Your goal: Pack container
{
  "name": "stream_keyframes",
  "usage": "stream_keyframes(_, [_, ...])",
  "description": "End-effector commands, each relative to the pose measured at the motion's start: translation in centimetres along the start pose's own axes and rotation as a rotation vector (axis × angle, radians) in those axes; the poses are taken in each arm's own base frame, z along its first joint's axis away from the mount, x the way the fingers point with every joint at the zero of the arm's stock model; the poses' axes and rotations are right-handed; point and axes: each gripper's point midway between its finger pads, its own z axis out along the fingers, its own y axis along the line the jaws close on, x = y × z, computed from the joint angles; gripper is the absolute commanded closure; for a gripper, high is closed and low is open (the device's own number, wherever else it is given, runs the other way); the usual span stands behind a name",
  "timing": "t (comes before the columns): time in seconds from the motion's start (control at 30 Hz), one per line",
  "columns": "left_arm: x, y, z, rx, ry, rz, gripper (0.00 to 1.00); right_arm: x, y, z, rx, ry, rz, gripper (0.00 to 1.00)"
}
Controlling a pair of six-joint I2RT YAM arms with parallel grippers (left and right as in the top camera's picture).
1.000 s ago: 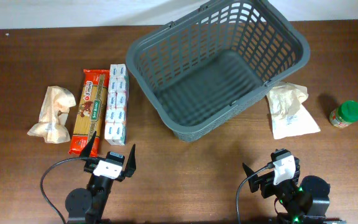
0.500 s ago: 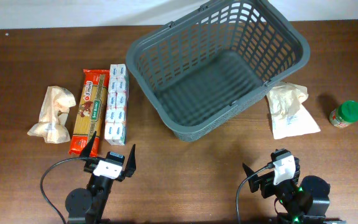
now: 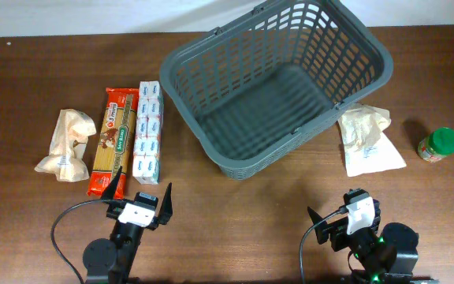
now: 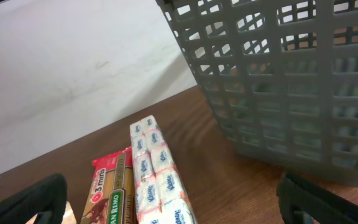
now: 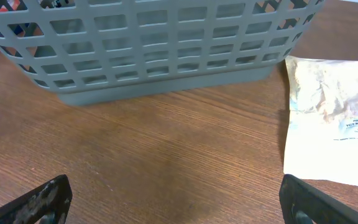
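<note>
Nothing has moved since the earlier frames; both arms sit at the near edge.

Large dark grey rectangular plastic basket (image 3: 268,162): lattice-slotted walls, solid bottom, nothing inside. It stands skewed at far centre of the brown wooden surface (image 3: 235,205).

Left pincer (image 3: 143,189): released, jaws spread wide, grasping nothing, near-left of the basket. Right pincer (image 3: 345,211): likewise released and bare, near-right.

Left of the basket, side by side: white-and-blue tissue multipack (image 3: 148,132), red pasta packet (image 3: 115,140), crumpled tan paper bag (image 3: 68,144).

Right of the basket: flat pale paper pouch (image 3: 369,142) just beside its right corner, then a green-lidded jar (image 3: 438,144), apart.
</note>
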Motion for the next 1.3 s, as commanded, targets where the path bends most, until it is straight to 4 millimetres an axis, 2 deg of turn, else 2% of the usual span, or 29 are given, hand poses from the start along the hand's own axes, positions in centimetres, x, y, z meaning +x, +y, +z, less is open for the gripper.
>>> stream_keyframes(0.0, [0.2, 0.0, 0.0, -0.004, 0.001, 0.005, 0.01, 0.3, -1.0, 0.0, 0.060, 0.011, -0.006, 0.01])
stream_keyframes(0.17, [-0.1, -0.5, 0.0, 0.024, -0.011, -0.004, 0.01, 0.2, -0.9, 0.0, 0.056, 0.007, -0.005, 0.01])
stream_keyframes(0.3, [-0.8, -1.9, -0.1, 0.114, -0.040, -0.161, 0.01, -2.1, 2.1, -0.2, -0.125, -0.096, -0.007, 0.01])
stream_keyframes(0.4, [-1.0, -2.6, -0.2, 0.157, -0.042, -0.277, 0.01, -2.8, 2.9, -0.4, -0.176, -0.131, -0.022, 0.01])
stream_keyframes(0.53, [-1.3, -2.5, -0.3, 0.158, -0.040, -0.377, 0.01, -3.3, 3.9, -0.7, -0.236, -0.155, -0.033, 0.01])
stream_keyframes(0.6, [-2.0, -2.3, -0.4, 0.158, -0.050, -0.437, 0.01, -3.6, 4.3, -0.9, -0.258, -0.162, -0.019, 0.01])
stream_keyframes(0.67, [-3.8, -1.7, -0.8, 0.158, -0.080, -0.522, 0.01, -4.2, 4.2, -1.2, -0.257, -0.166, 0.059, 0.01])
stream_keyframes(0.73, [-6.4, -0.9, -1.5, 0.157, -0.131, -0.552, 0.01, -5.6, 4.2, -1.8, -0.256, -0.194, 0.120, 0.01])
stream_keyframes(0.87, [-11.5, 1.1, -2.8, 0.121, -0.195, -0.533, 0.01, -8.9, 4.2, -3.9, -0.246, -0.255, 0.111, 0.01])
stream_keyframes(1.03, [-15.2, 2.7, -3.0, 0.111, -0.128, -0.556, 0.01, -14.2, 3.6, -6.1, -0.213, -0.265, 0.122, 0.01])
stream_keyframes(1.23, [-18.9, 4.5, -1.1, 0.119, 0.020, -0.557, 0.01, -21.6, 2.3, -6.8, -0.210, -0.222, 0.087, 0.01])
stream_keyframes(1.27, [-19.4, 4.7, -0.9, 0.120, 0.036, -0.545, 0.01, -22.3, 2.2, -6.8, -0.209, -0.212, 0.067, 0.01])
